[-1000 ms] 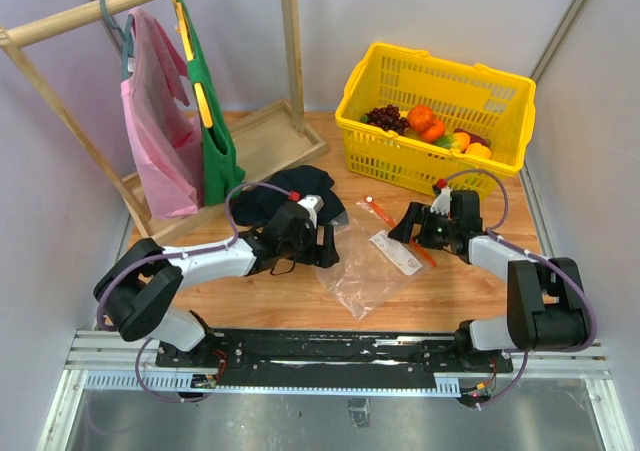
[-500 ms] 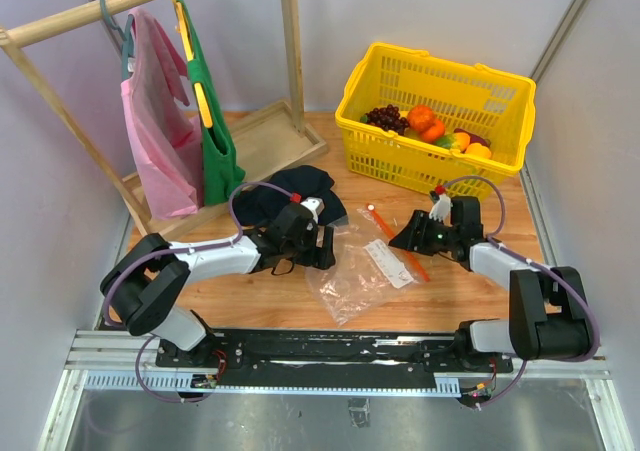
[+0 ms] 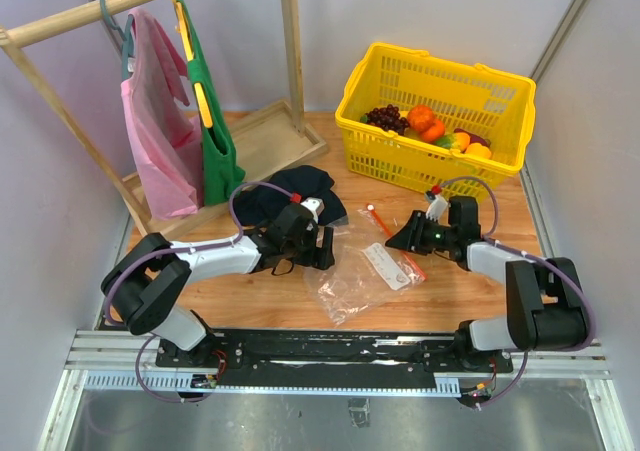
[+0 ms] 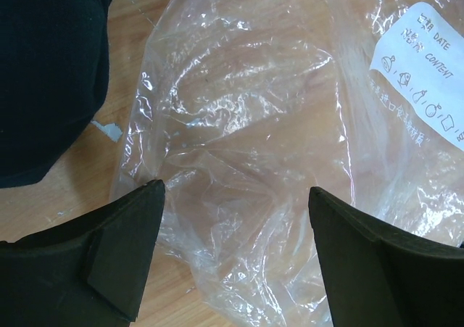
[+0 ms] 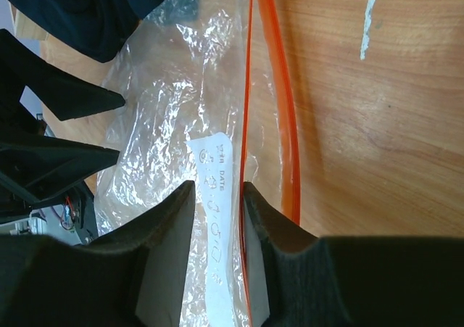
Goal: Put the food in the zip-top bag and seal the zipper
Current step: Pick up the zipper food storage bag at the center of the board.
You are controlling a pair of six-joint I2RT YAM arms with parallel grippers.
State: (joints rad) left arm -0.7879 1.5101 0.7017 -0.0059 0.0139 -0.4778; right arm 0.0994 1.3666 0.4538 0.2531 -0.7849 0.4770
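**Right arm on the zipper edge, left arm poised over the bag body**

The right end effector (image 5: 217, 185) is narrowed onto the mouth edge of the zip-top bag (image 3: 355, 276), film and label between its fingers. The zipper (image 3: 382, 223) runs past it diagonally, from far-left to near-right. The left end effector (image 4: 235, 189) hangs wide open above the bag's opposite, closed side, gripping nothing, beside the dark cloth (image 3: 290, 186). The bag lies flat, crinkled and empty on the worktop between the arms. The food (image 3: 430, 121) sits in the yellow basket (image 3: 400, 166), beyond and nearer the right arm.
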